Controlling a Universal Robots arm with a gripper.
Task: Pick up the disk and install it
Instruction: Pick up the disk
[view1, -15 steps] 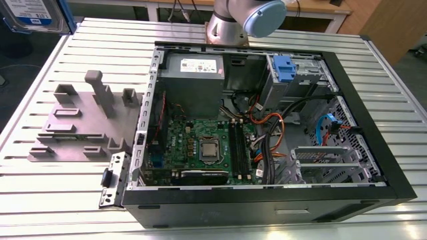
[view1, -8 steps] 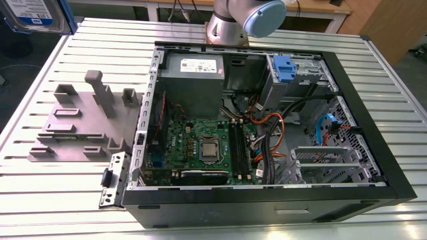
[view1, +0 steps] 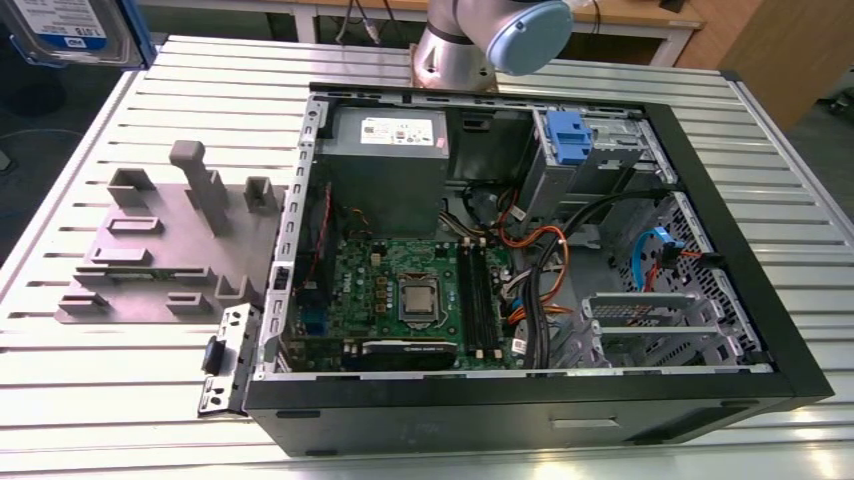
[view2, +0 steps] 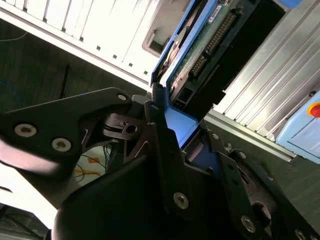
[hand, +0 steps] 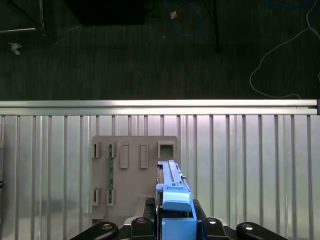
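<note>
Blue-framed disk (view1: 70, 28) | showing at the exterior view's upper left | gripper (hand: 175, 212) jaws clamping its carrier | computer case (view1: 721, 290) lying open

arm (view1: 451, 55) stands at the far side of the scene, near the middle, its silver link topped by a blue joint cap (view1: 529, 35) and running up past the edge of the exterior view. gripper (view2: 182, 131) is clamped on the disk (view2: 202, 50) at its blue carrier end: in both wrist views the black fingers (view2: 156, 132) press in from either side and the disk is held edge-on, sticking out beyond the fingertips. wrist is out at the far corner on the exterior view's left.
</note>
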